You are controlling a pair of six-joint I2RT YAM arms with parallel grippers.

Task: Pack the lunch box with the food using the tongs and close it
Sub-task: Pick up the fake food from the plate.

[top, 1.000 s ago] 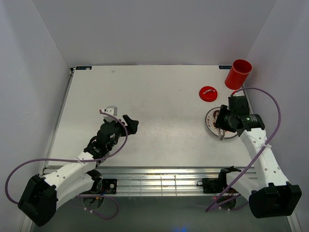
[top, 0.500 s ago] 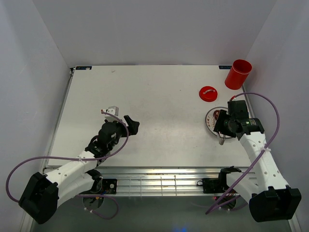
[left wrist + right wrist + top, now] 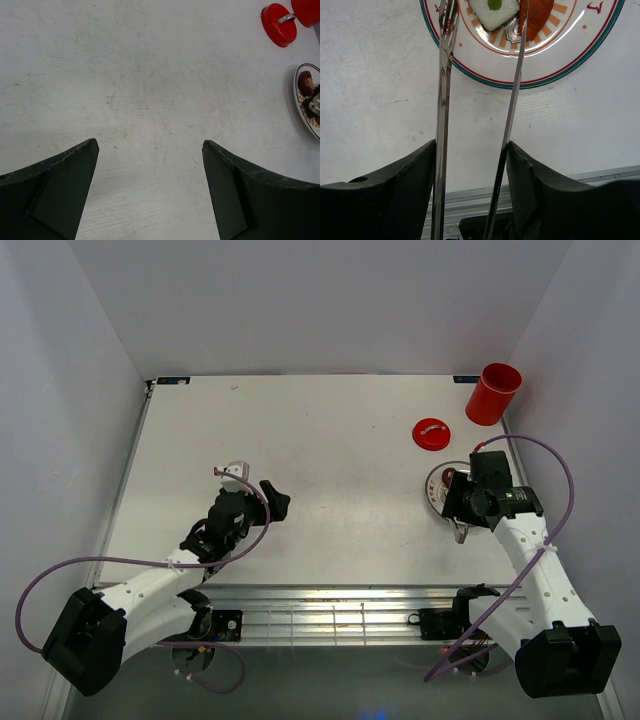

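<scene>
Although the right gripper [image 3: 472, 165] held the tongs [image 3: 443, 100], its jaws set partly apart with 1 slim arm pressed against each inner face, no packing showed as done. The tips hung over the plate [image 3: 570, 55], a piece of the food [image 3: 492, 12] lying between them unpinched. The lunch box [image 3: 493, 393] stood upright and uncovered at the far right corner of the table [image 3: 330, 460], its inside hidden. Its lid [image 3: 432, 432] lay flat between box and plate. By my reckoning, every piece had yet to be carried across and the lid fitted. The left gripper [image 3: 150, 145] hovered over the table, jaws wide and empty. Counted: 1 lunch box, 1 lid, 1 plate, 1 pair of tongs, and at least 2 food pieces, 1 white square with a green centre and 1 orange-red, others possibly cut off.
</scene>
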